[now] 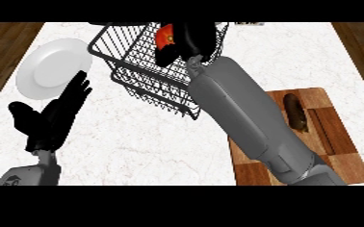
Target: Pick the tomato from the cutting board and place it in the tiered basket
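Observation:
My right hand [186, 39] reaches over the black wire tiered basket [135, 72] at the top middle, its fingers curled round the red tomato [166, 33], which shows only partly between them. The tomato hangs above the basket's upper tier. My grey right forearm [241, 110] stretches diagonally from the lower right, crossing the left edge of the wooden cutting board [334, 125]. My left hand [53, 113] rests open at the lower left, fingers up, near the plate.
A white plate [50, 67] lies on the marble counter at the left. A brown elongated vegetable [296, 110] lies on the cutting board. Dark wood floor shows past the counter's left and right edges.

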You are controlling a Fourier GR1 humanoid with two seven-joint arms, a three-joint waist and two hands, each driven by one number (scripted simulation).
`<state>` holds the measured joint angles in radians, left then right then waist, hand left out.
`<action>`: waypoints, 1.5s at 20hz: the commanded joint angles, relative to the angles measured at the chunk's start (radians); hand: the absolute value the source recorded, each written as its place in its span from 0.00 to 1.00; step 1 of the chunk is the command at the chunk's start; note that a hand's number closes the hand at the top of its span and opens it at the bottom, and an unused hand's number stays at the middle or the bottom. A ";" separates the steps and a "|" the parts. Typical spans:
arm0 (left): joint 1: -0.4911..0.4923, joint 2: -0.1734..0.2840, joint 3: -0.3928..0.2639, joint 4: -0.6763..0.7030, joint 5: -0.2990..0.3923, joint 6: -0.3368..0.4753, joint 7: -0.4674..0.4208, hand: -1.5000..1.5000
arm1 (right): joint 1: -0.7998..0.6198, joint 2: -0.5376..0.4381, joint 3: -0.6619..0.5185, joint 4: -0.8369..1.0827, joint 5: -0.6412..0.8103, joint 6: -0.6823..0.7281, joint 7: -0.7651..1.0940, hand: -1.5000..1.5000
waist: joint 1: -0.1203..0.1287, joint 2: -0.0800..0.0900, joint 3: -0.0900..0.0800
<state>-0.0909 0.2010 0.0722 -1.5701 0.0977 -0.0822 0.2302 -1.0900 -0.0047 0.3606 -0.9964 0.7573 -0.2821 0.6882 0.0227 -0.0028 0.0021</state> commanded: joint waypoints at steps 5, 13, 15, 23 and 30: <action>-0.007 -0.016 -0.019 0.009 -0.021 -0.004 -0.010 0.50 | -0.060 0.005 0.011 0.203 -0.041 -0.303 -0.083 1.00 | 0.014 0.012 -0.003; -0.001 -0.027 -0.028 -0.028 -0.025 -0.006 0.002 0.50 | -0.176 0.005 0.106 0.392 -0.200 -0.402 -0.157 0.00 | 0.029 0.013 -0.003; -0.013 0.003 0.018 0.037 -0.011 -0.028 -0.037 0.50 | -0.159 0.004 0.109 0.354 -0.243 -0.410 -0.166 0.00 | 0.017 0.011 -0.003; 0.026 -0.039 -0.019 0.008 -0.044 0.009 -0.016 0.50 | -0.158 0.005 -0.050 0.273 -0.432 -0.514 -0.266 0.00 | 0.009 0.008 -0.002; 0.037 -0.048 -0.017 -0.035 -0.041 0.019 -0.005 0.50 | -0.100 0.005 -0.222 0.148 -0.559 -0.603 -0.382 0.00 | -0.010 0.004 -0.001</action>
<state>-0.0815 0.1826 0.0784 -1.5795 0.0807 -0.0890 0.2303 -1.2073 -0.0008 0.2155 -0.7789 0.2587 -0.8504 0.3421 0.0239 0.0051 0.0007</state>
